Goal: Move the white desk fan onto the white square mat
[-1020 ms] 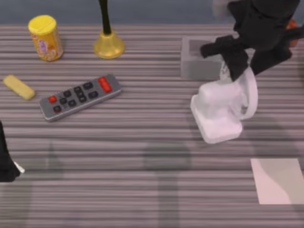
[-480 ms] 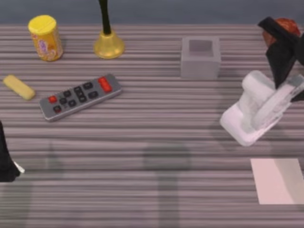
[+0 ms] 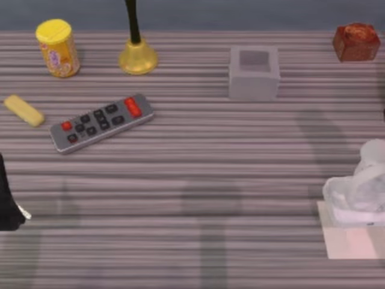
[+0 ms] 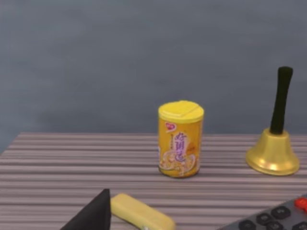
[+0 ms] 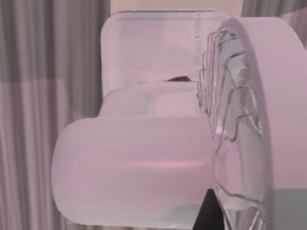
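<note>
Since a moment ago the white desk fan has been travelling from beside the pale grey hollow cube down to the table's right edge, where it is now overlapping the top edge of the white square mat. I am seeing the cube standing open-topped with nothing visible inside, and the yellow can sitting lidded. My right gripper is lying outside the top view; its wrist view is filling with the fan's housing and grille, so I cannot tell how its fingers are standing. My left arm is idling at the left edge.
</note>
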Controlling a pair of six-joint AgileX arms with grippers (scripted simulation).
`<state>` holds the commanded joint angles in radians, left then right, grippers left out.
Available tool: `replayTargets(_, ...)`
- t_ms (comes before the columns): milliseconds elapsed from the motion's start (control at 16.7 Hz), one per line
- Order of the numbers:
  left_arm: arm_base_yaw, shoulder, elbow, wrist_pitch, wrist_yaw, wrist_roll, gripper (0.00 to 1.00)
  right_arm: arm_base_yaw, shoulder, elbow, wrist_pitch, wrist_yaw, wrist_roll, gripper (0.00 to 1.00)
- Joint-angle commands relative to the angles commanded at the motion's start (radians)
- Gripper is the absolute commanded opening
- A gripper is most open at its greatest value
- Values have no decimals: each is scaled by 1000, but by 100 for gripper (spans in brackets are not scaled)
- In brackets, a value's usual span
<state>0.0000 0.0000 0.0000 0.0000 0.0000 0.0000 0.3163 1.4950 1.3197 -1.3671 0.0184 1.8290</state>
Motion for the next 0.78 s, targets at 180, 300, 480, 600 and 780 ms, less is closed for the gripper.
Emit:
replayTargets(180, 0, 0, 0, 0, 0, 0, 100, -7, -16, -38, 0, 2, 52, 0)
replayTargets(300, 0, 0, 0, 0, 0, 0, 100, -7, -16, -38, 0, 2, 52, 0)
replayTargets(480, 0, 0, 0, 0, 0, 0, 100, -2, -12, -39, 4, 2, 51, 0)
replayTargets(600, 0, 0, 0, 0, 0, 0, 100, -4, -10, -69, 39, 1, 51, 0)
replayTargets(780, 0, 0, 0, 0, 0, 0, 100, -8, -3, -135, 114, 2, 50, 0)
